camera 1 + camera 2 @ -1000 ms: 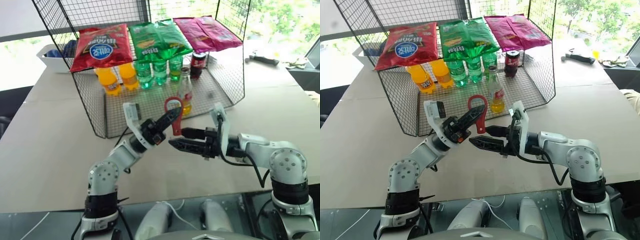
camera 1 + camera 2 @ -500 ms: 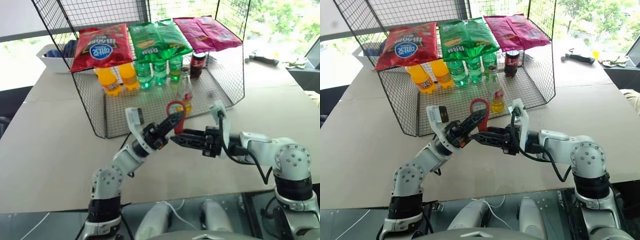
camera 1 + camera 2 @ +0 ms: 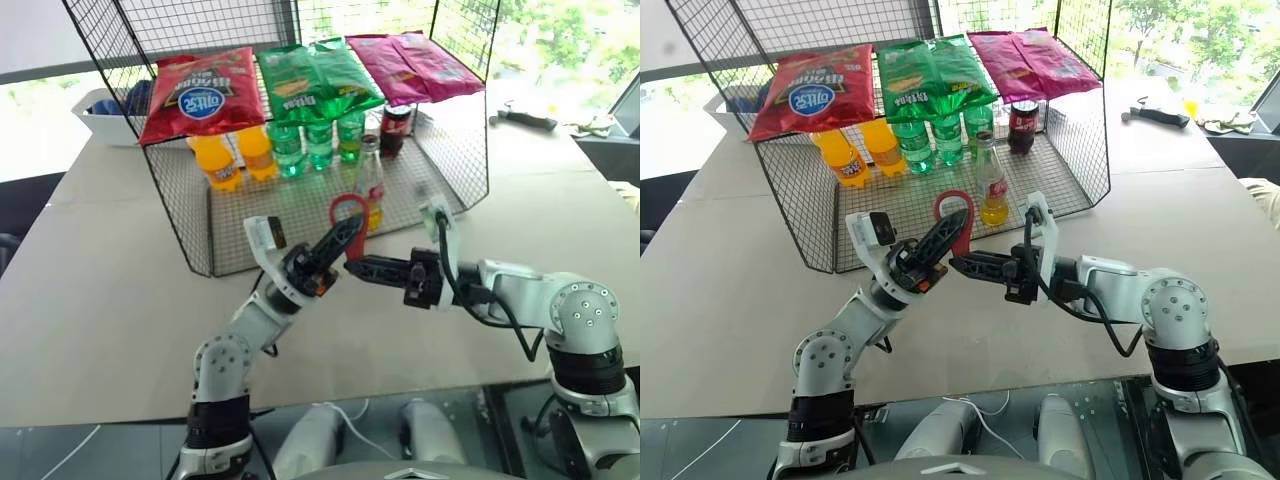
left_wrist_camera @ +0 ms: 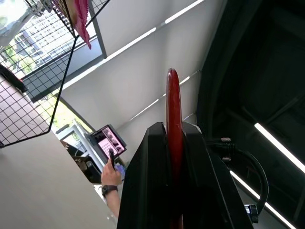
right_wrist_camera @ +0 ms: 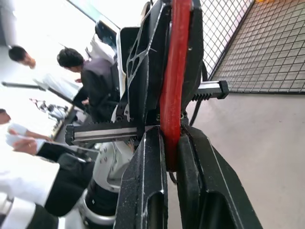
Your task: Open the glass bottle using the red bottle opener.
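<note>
The red bottle opener (image 4: 172, 105) is held upright in the air in front of the wire rack, ring end up. My left gripper (image 3: 349, 233) is shut on its middle, reaching up from the left. From the right, my right gripper (image 3: 353, 265) is shut on the lower end of the handle (image 5: 177, 71), level with the table. The two grippers meet at the opener. The glass bottle (image 3: 369, 188), with yellow liquid, a red-and-white label and a metal cap, stands upright on the rack floor just behind the opener, untouched.
The black wire rack (image 3: 180, 215) holds orange soda bottles (image 3: 232, 158), green bottles (image 3: 318, 142) and a cola bottle (image 3: 396, 128), with snack bags (image 3: 310, 78) on its top shelf. A white bin (image 3: 105, 112) sits back left, a dark tool (image 3: 525, 118) back right. People (image 5: 90, 76) stand behind me.
My right gripper rose a little and shut on the opener's handle. My left gripper kept its hold and stayed nearly in place.
</note>
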`<act>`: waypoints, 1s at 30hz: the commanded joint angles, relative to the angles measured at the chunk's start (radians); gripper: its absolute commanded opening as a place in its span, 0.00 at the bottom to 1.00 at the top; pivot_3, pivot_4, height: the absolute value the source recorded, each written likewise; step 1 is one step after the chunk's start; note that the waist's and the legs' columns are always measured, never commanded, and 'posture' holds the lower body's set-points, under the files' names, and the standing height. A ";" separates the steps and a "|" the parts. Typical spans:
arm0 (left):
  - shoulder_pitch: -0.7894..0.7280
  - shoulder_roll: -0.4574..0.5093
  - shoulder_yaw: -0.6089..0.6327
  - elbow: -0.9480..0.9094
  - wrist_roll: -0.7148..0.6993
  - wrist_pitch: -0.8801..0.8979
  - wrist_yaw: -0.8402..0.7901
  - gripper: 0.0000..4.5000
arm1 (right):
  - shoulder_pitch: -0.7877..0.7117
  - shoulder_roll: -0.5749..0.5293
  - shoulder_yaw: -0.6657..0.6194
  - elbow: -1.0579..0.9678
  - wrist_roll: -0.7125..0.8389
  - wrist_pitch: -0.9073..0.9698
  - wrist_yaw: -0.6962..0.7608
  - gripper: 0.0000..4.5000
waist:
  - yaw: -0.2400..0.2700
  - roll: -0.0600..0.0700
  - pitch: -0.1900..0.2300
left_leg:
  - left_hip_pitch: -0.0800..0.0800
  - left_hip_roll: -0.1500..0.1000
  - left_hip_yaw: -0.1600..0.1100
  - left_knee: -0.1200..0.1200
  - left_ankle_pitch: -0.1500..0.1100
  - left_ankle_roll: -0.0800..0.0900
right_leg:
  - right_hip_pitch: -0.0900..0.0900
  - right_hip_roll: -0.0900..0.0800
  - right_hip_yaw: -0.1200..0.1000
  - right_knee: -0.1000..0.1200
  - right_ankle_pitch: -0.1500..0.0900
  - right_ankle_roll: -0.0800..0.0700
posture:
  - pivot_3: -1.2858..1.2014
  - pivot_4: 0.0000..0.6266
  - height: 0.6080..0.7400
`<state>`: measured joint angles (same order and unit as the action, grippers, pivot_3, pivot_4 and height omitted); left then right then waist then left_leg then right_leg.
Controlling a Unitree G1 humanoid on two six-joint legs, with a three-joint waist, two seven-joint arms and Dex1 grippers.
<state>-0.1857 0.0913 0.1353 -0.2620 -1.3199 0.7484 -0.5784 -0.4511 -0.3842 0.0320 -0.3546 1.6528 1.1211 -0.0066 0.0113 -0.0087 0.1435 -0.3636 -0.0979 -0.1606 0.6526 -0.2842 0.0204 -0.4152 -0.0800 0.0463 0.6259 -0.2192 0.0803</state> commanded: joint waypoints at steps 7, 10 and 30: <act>-0.005 0.007 -0.017 0.011 0.037 -0.007 -0.001 0.45 | -0.016 -0.009 -0.006 -0.030 0.108 -0.081 -0.052 0.00 | 0.000 0.000 0.000 | 0.000 0.000 0.000 0.000 0.000 0.000 | 0.000 0.000 0.000 0.000 0.000 0.000 | 0.52 0.24 1.00; -0.004 0.012 -0.019 0.016 0.048 -0.006 0.007 0.61 | -0.004 -0.028 -0.005 -0.031 0.092 -0.084 -0.040 0.00 | 0.000 0.000 0.000 | 0.000 0.000 0.000 0.000 0.000 0.000 | 0.000 0.000 0.000 0.000 0.000 0.000 | 0.52 0.24 1.00; -0.075 0.115 -0.226 0.134 0.880 -0.541 0.045 0.61 | 0.057 -0.106 -0.119 0.103 -0.863 -0.547 0.117 0.00 | 0.004 0.000 0.000 | -0.001 0.000 0.003 -0.002 0.000 0.000 | -0.002 0.000 0.003 -0.001 0.000 0.000 | 0.52 0.24 1.00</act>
<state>-0.2353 0.2158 -0.0714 -0.1498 -0.5353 0.3079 -0.5609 -0.3792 -0.4959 -0.0668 -0.2382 0.8468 0.6265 0.0987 0.0149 -0.0089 0.1439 -0.3642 -0.0984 -0.1571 0.6508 -0.2841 0.0204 -0.4170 -0.0802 0.0492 0.6253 -0.2191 0.0804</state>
